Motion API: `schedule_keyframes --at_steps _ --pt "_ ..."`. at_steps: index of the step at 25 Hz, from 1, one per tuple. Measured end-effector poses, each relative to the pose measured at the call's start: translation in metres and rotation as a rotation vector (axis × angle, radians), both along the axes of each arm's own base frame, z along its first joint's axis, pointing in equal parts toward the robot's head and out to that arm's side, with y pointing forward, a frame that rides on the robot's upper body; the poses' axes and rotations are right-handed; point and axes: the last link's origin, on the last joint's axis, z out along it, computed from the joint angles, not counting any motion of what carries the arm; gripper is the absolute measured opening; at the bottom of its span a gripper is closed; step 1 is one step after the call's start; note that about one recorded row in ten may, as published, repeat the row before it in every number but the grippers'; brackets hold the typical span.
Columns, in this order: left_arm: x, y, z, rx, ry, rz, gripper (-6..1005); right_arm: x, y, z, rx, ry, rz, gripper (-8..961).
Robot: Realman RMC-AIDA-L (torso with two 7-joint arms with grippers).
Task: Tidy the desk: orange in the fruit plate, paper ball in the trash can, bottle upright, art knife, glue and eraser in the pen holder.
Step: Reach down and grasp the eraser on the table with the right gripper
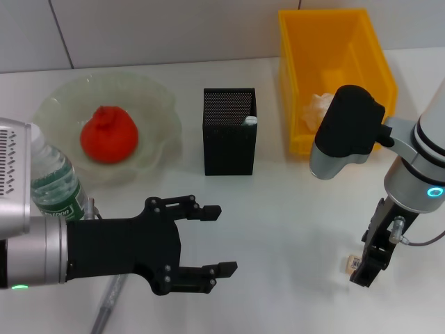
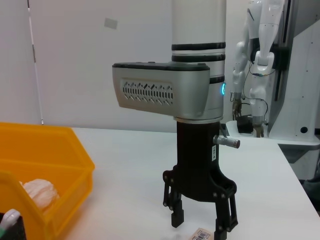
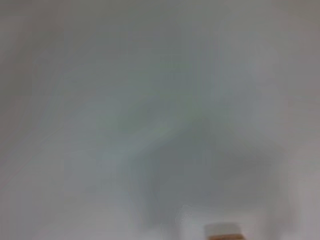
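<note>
White desk all round, pale wall behind. Nearest, by the front edge on the left: left gripper [image 1: 208, 243] idling, fingers spread wide, nothing between them. Just behind its arm, bottle [image 1: 55, 182] already upright, and a grey pen-like tool [image 1: 110, 300] lying at the front edge, possibly the art knife. Over toward the front-right corner: right gripper [image 2: 200, 222] pointing straight down, fingers parted, tips just off the desk, eraser [image 1: 352, 264] lying beside one fingertip rather than squarely between. So, eraser pick-up in hand. Next, by the look of it: shift to straddle it, close, lift, carry to the pen holder [image 1: 229, 131] mid-desk. Farther back: orange [image 1: 108, 134] sitting in the fruit plate [image 1: 156, 104] near the back-left corner, paper ball [image 1: 320, 108] inside the yellow trash can [image 1: 368, 49] at the back right.
</note>
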Motion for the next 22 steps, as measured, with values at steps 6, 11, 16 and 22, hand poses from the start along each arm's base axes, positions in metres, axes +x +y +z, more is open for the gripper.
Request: schedule_keyframes --at_steps 6,11,16,22 --pt "-0.0003 0.0 -0.0003 -0.001 0.0 0.001 785 -0.0002 0.0001 -0.0019 -0.002 -0.011 0.012 763" --pt "-0.0004 0.0007 -0.0013 -0.006 0.0 0.003 785 -0.0003 -0.0003 -0.0039 -0.003 -0.016 0.016 762" --pt "-0.0003 0.0008 -0.0014 -0.006 0.0 0.003 785 0.0012 -0.0009 -0.0061 -0.004 -0.023 0.012 762" --pt "-0.0005 0.0009 -0.0012 -0.006 0.001 0.003 785 0.0014 -0.0007 -0.0068 -0.007 -0.027 0.012 761"
